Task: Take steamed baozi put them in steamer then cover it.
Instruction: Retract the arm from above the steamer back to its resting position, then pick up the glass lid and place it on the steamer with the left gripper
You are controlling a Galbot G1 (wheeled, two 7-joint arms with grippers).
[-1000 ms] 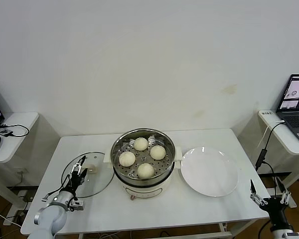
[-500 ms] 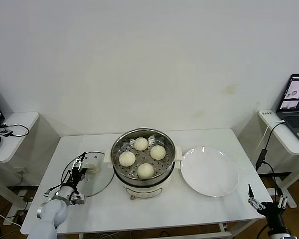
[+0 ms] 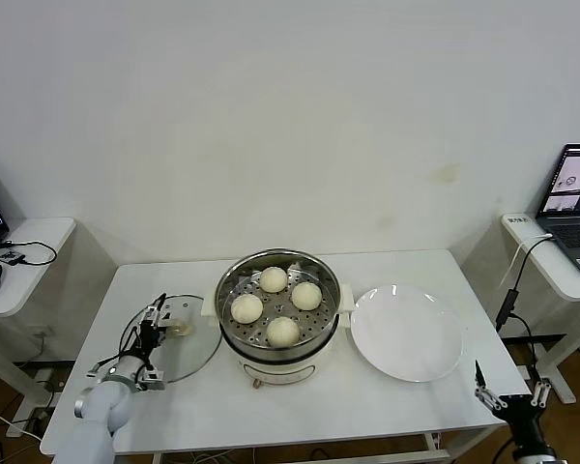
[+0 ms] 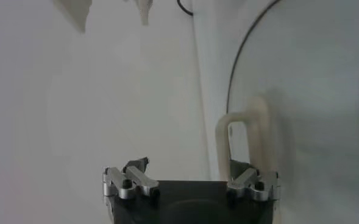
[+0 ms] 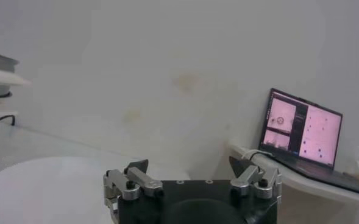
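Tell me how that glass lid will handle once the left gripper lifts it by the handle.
The glass lid looks rigid, and probably heavy for its thinness with its metal rim. The cream handle is one narrow central bar, so the wide lid may tilt or swing under the left gripper. Being glass, it is likely fragile if knocked against the steamer.

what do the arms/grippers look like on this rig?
Left arm: rounded light-grey shell, thin black cables along the wrist. Left gripper and right gripper: black body, silver metal finger links fixed with dark screws, dark pointed fingertips.
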